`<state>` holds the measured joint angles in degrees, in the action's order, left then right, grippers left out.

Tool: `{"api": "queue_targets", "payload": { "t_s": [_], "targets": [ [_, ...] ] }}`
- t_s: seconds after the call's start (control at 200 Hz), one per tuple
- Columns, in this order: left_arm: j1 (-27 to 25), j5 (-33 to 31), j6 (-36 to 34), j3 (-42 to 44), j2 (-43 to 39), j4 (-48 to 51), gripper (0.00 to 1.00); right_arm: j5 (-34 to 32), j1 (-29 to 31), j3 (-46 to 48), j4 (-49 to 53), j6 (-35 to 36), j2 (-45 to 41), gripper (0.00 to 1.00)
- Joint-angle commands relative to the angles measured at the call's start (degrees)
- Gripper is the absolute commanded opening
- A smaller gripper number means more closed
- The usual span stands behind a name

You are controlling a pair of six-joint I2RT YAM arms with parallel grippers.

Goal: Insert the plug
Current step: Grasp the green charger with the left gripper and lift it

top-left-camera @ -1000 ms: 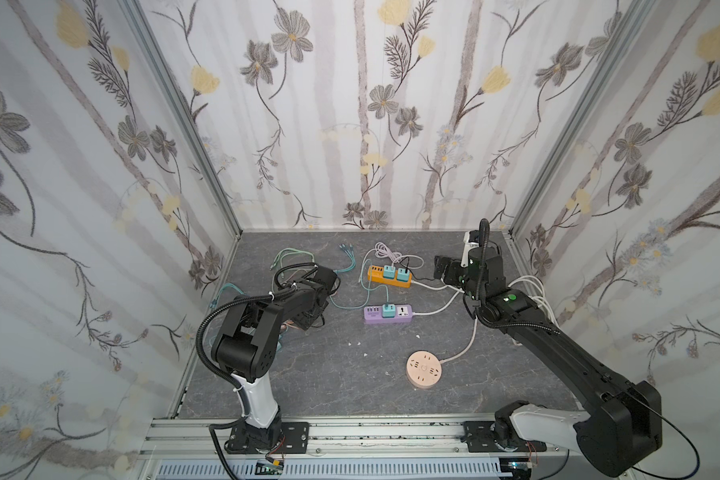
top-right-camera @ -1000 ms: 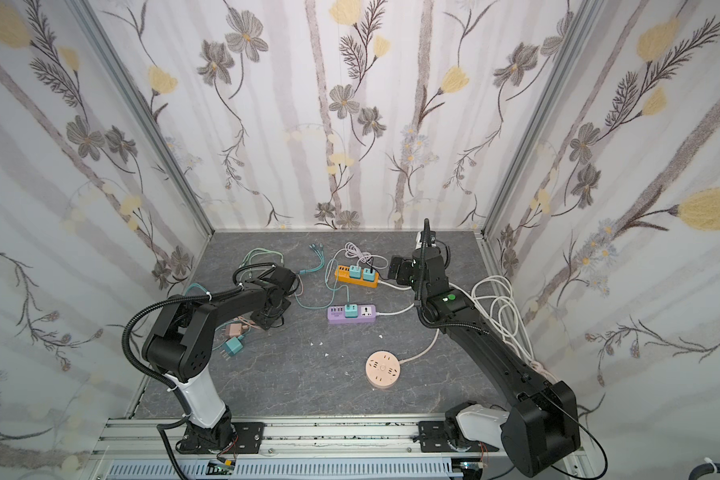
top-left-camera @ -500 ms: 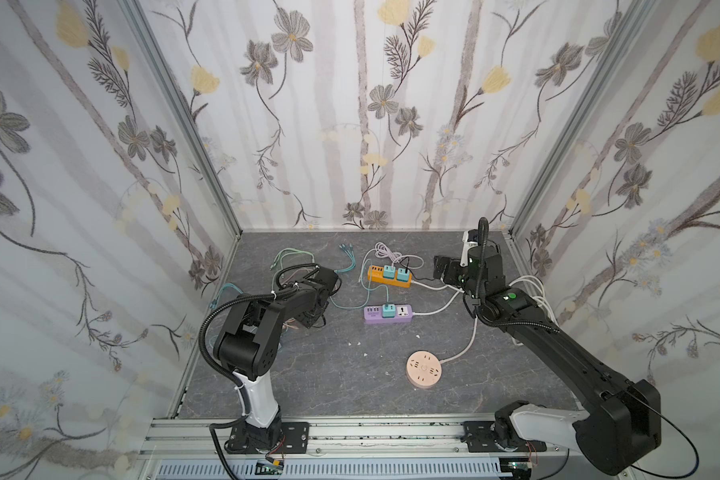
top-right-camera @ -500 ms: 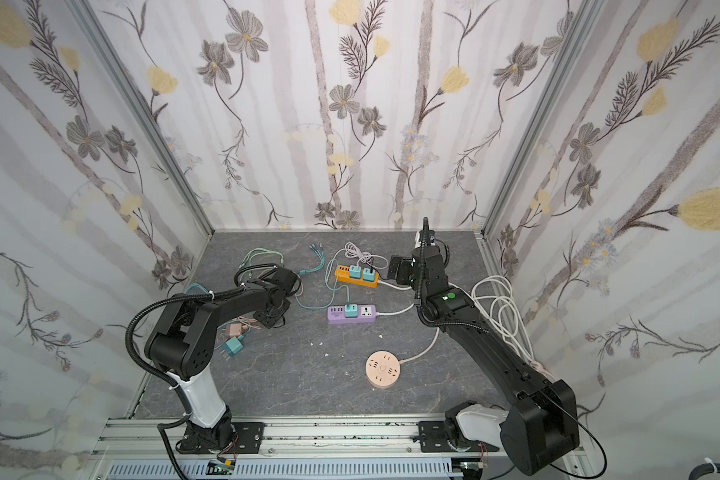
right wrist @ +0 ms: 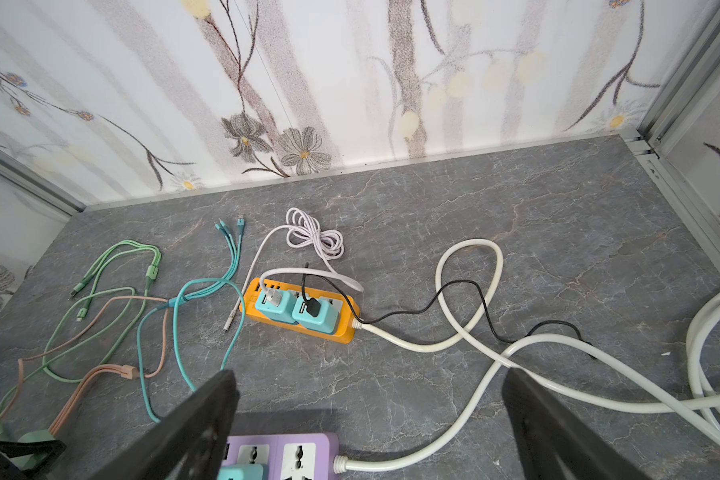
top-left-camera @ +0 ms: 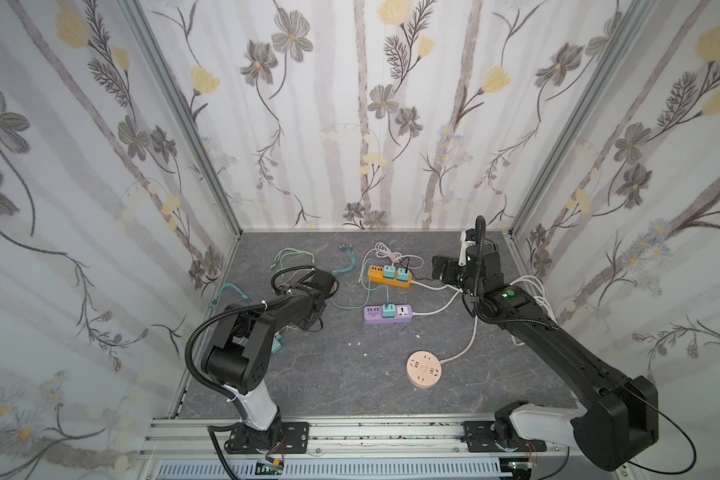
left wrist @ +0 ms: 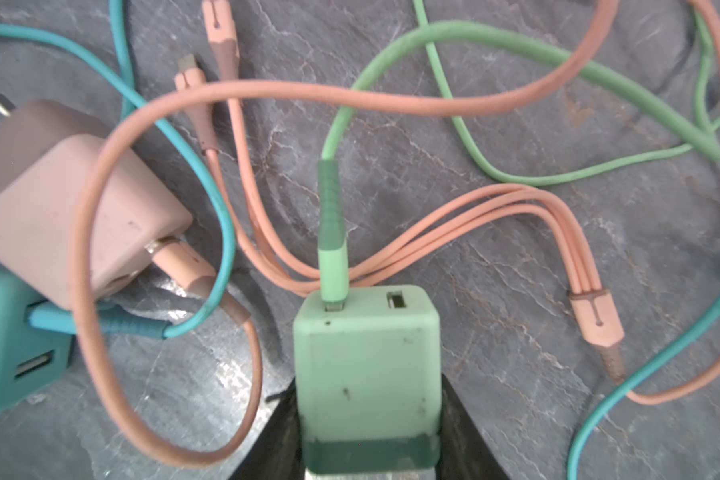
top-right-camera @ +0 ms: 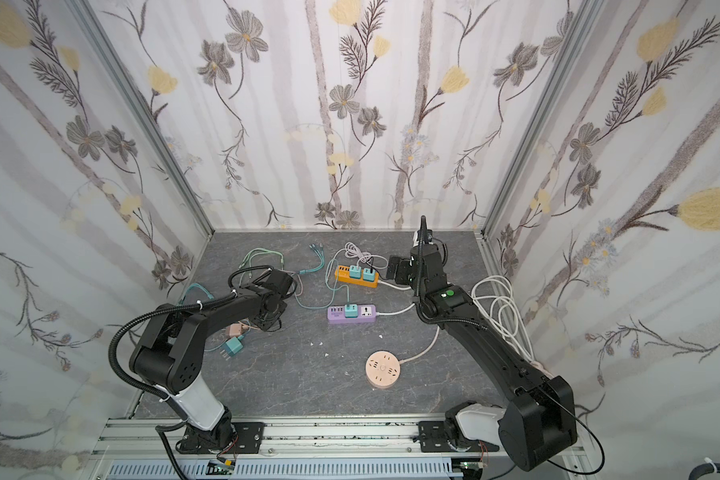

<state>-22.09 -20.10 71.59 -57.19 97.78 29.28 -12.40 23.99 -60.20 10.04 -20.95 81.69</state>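
Pointing ports-first away from left gripper (left wrist: 366,399), green plug (left wrist: 366,361), gripped lengthwise.

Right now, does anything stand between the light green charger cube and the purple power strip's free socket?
Yes. A thin teal cable lies between cube and strip, and a plugged-in teal charger flanks the socket on that side.

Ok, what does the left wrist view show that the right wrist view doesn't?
Only left wrist: USB ports on the green charger, the green cable plugged into one. Only right wrist: the orange strip carrying two teal chargers, the purple strip, the open right tool. Both: the left tool around that charger, the peach cable, grey table.
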Motion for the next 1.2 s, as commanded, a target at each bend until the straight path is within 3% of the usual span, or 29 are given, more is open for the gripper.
{"api": "queue_targets", "payload": {
  "t_s": [0.0, 0.285, 0.684, 0.909, 1.194],
  "targets": [
    [-0.06, -1.79, -2.98, 0.37, -2.6, -1.22, 0.0, 0.48, 0.12, -0.61, -0.75, -0.34, 0.39, 0.99],
    [-0.06, -2.62, -9.2, 1.6, -9.61, -1.92, 0.0, 4.82, 0.34, -1.85, -1.08, -0.01, 1.1, 0.99],
    [0.15, 0.66, -27.72, 1.45, -23.47, -5.27, 0.0, 10.64, 2.18, -1.84, -7.22, 0.11, 1.87, 0.99],
    [2.46, 4.02, -35.74, -3.84, -28.89, -0.86, 0.0, 14.17, 5.15, -3.5, -10.71, 0.13, 3.99, 0.99],
    [5.05, 13.57, -46.52, -18.29, -27.9, 11.81, 0.0, 20.76, 9.12, -8.0, -13.93, 1.04, 9.81, 0.99]
  ]
}}
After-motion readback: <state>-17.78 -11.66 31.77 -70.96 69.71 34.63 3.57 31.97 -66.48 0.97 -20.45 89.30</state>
